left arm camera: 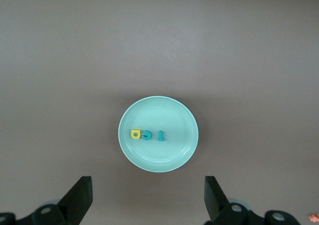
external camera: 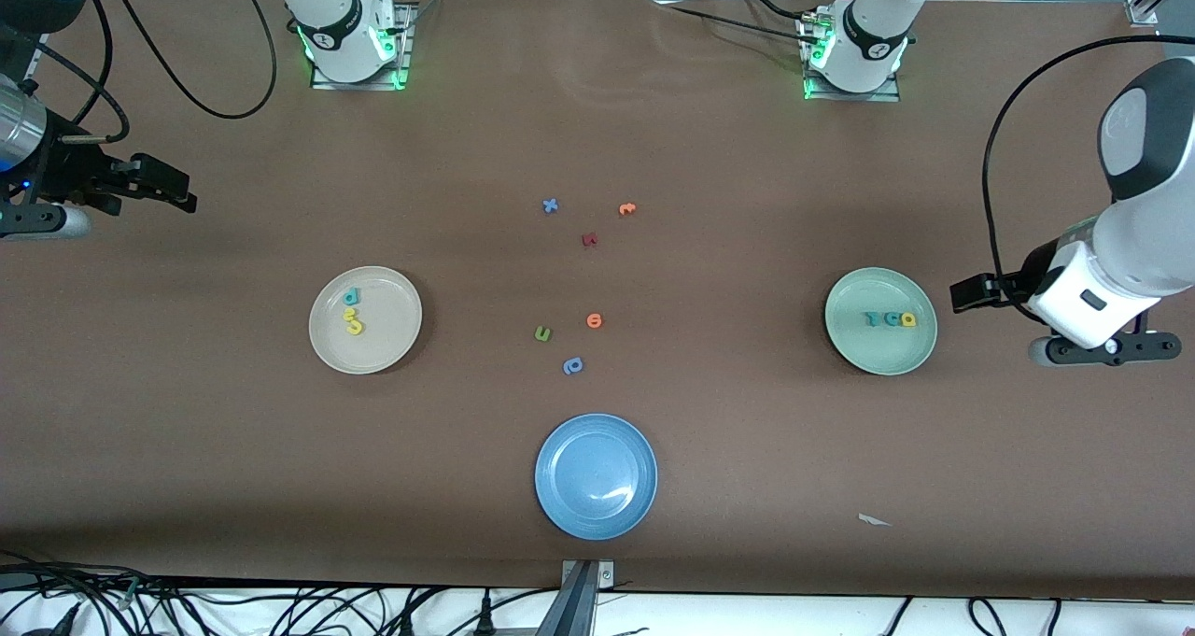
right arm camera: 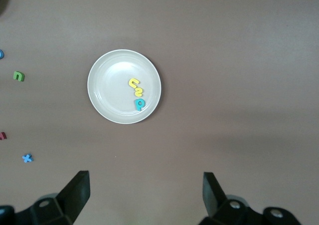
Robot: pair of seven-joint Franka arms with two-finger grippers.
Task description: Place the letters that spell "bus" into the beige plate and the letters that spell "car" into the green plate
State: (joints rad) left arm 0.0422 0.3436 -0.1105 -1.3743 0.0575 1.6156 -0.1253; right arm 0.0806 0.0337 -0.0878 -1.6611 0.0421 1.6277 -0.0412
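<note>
The beige plate (external camera: 387, 335) (right arm camera: 107, 93) lies toward the right arm's end of the table. In it are a teal "d" (external camera: 351, 297) (right arm camera: 139, 104) and two yellow letters (external camera: 354, 321) (right arm camera: 135, 85). The green plate (external camera: 879, 354) (left arm camera: 159, 157) lies toward the left arm's end. It holds a teal "r" (external camera: 873, 318) (left arm camera: 161, 135), a teal "c" (external camera: 892, 318) (left arm camera: 147, 134) and a yellow "a" (external camera: 908, 319) (left arm camera: 135, 133) in a row. My left gripper (external camera: 966, 293) (left arm camera: 148, 195) hangs open and empty in the air beside the green plate. My right gripper (external camera: 182, 195) (right arm camera: 147, 192) is open and empty, raised at the table's end beside the beige plate.
A blue plate (external camera: 596, 475) sits near the front edge at the middle. Loose letters lie mid-table: blue "x" (external camera: 550, 206), orange letter (external camera: 626, 209), dark red letter (external camera: 589, 239), another orange letter (external camera: 595, 319), green "u" (external camera: 542, 334), blue round-bowled letter (external camera: 572, 366). A white scrap (external camera: 873, 520) lies near the front.
</note>
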